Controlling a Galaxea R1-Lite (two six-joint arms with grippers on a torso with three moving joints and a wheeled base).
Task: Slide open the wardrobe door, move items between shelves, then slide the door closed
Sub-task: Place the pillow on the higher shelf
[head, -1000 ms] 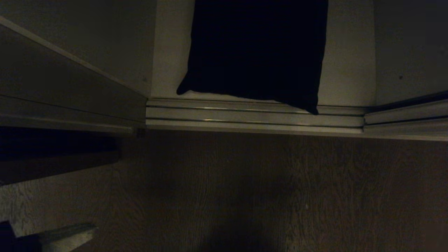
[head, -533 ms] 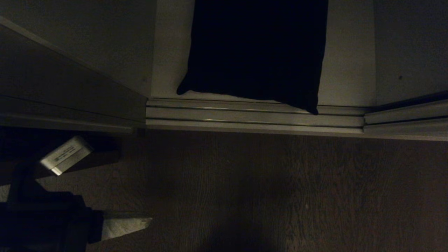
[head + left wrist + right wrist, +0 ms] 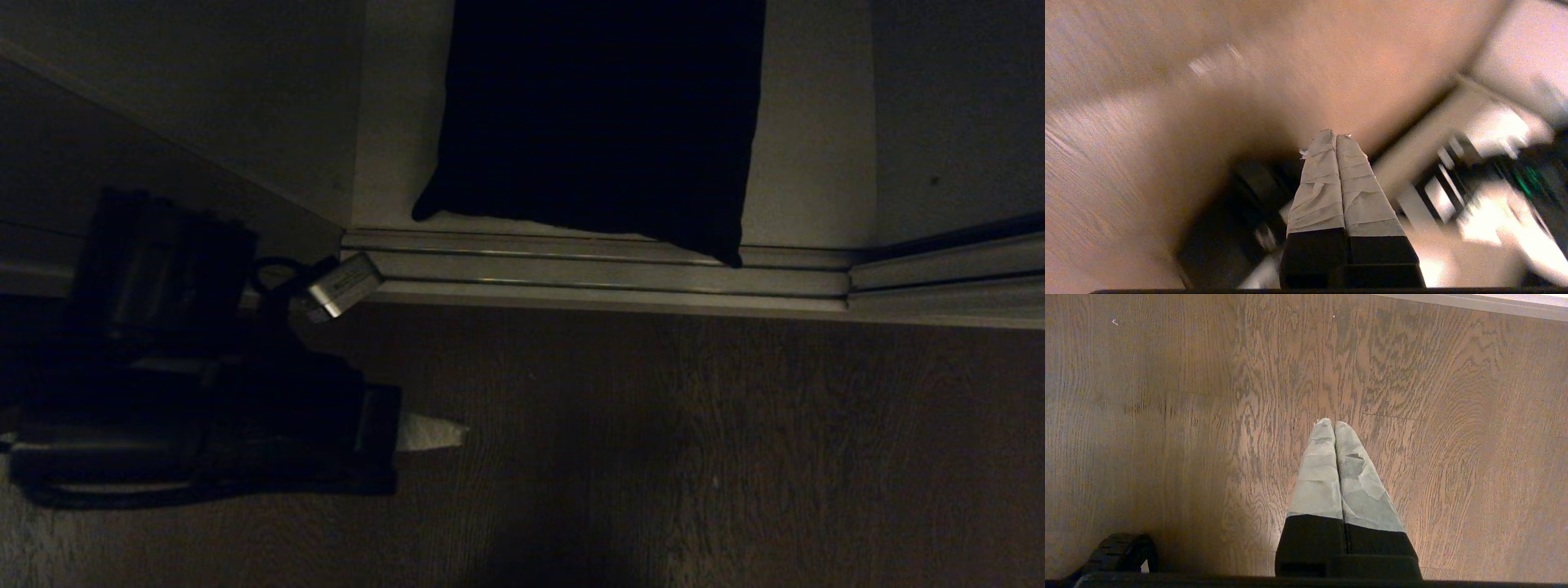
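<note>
Head view, left gripper (image 3: 457,433) advanced, fingers (image 3: 1331,183) pressed together

Dim head view, motion-blurred left wrist view

You were working in a home bedroom: wood-grain floor (image 3: 1167,416), wardrobe sliding-door track (image 3: 604,273), off-white shelf (image 3: 808,163).

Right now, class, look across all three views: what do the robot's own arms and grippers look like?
The left gripper has two tapered fingers wrapped in creased whitish tape on black bases. The right gripper matches, with grey-white taped fingers on black bases. In the head view the left arm is a bulky black body with a looping black cable and a small silver labelled block.
</note>
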